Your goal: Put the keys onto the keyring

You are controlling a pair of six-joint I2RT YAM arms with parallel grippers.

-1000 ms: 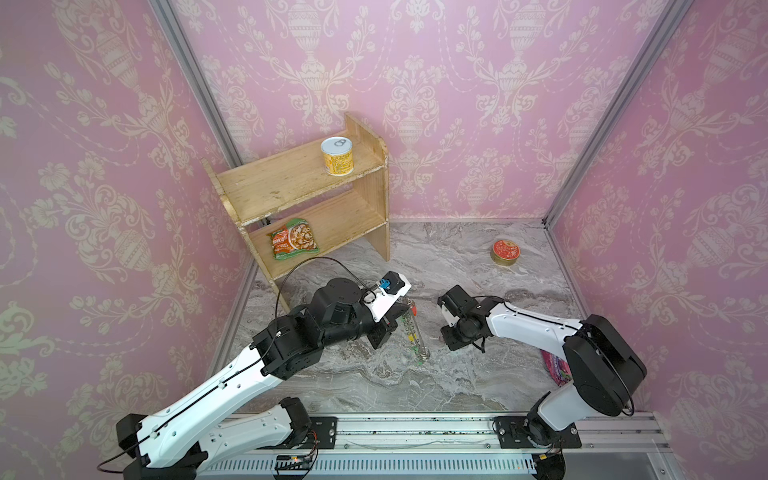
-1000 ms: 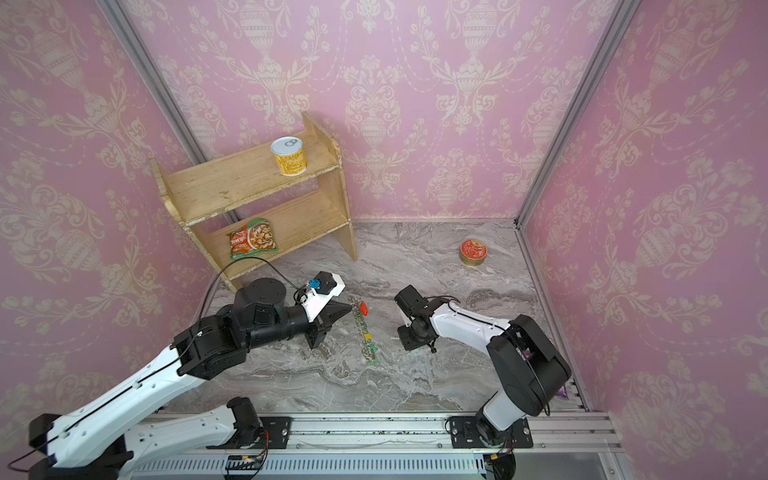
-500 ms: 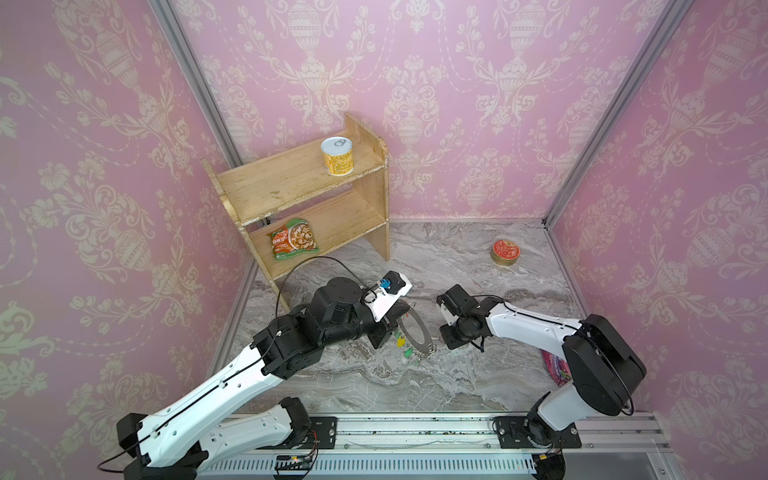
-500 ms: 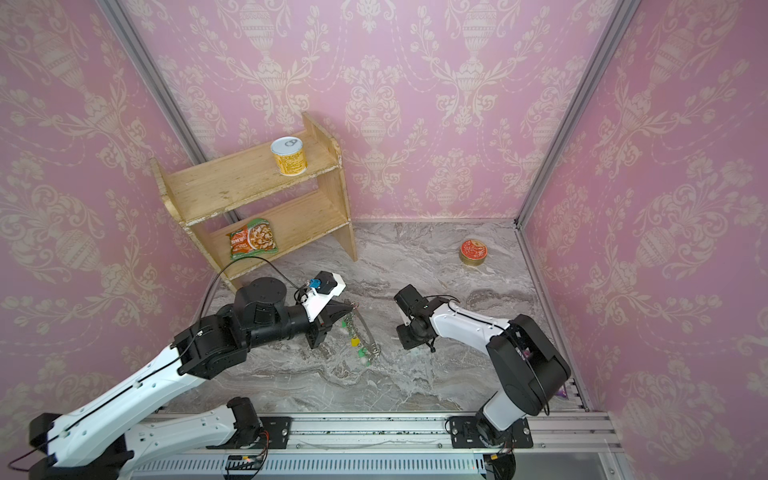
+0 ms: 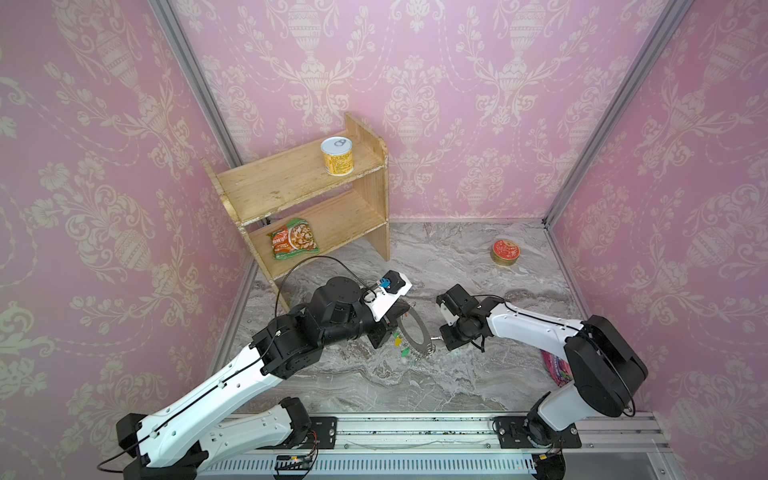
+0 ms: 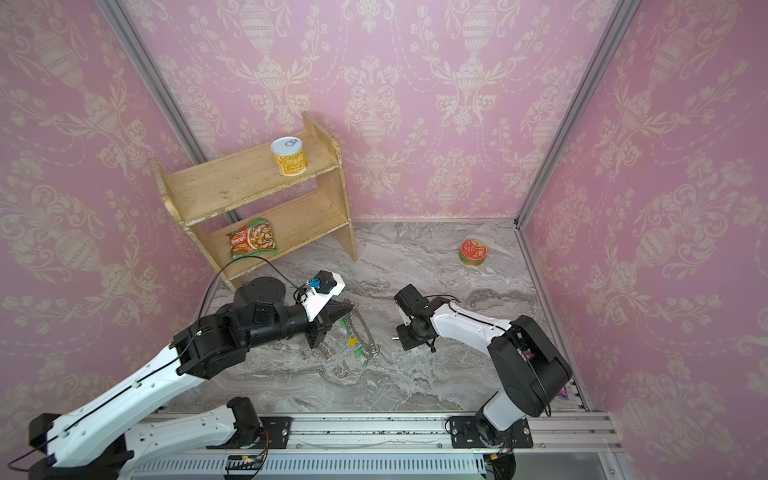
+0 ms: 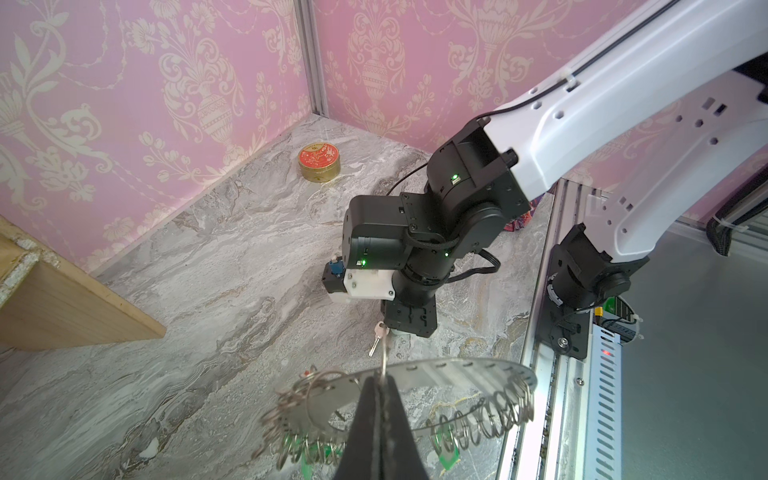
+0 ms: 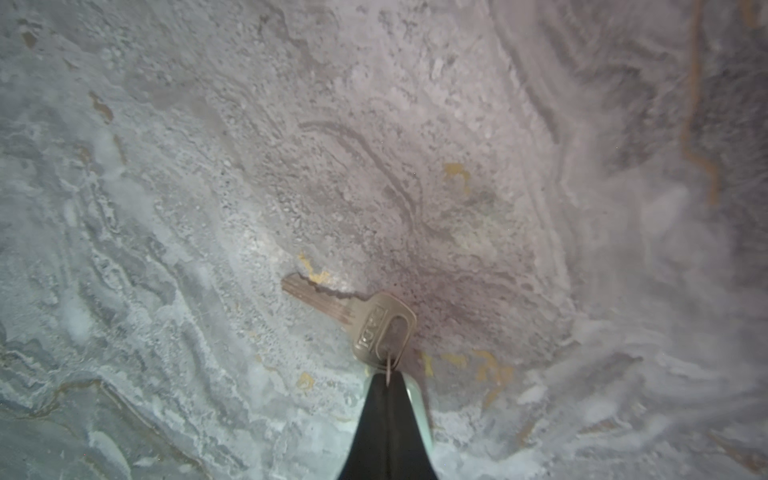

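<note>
Silver key point(image 8: 365, 320) pinched in closed right tool point(image 8: 387, 380); left tool point(image 7: 379, 379) clamps keyring point(image 7: 457, 370).

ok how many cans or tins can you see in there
2: a yellow can on the wooden shelf's top board, and a red-topped tin on the table near the back right corner. More could be hidden from view.

You face pink patterned wallpaper point(image 5: 457, 83) on three walls, a grey marble tabletop point(image 5: 457, 257), a wooden shelf point(image 5: 291, 183) back left.
</note>
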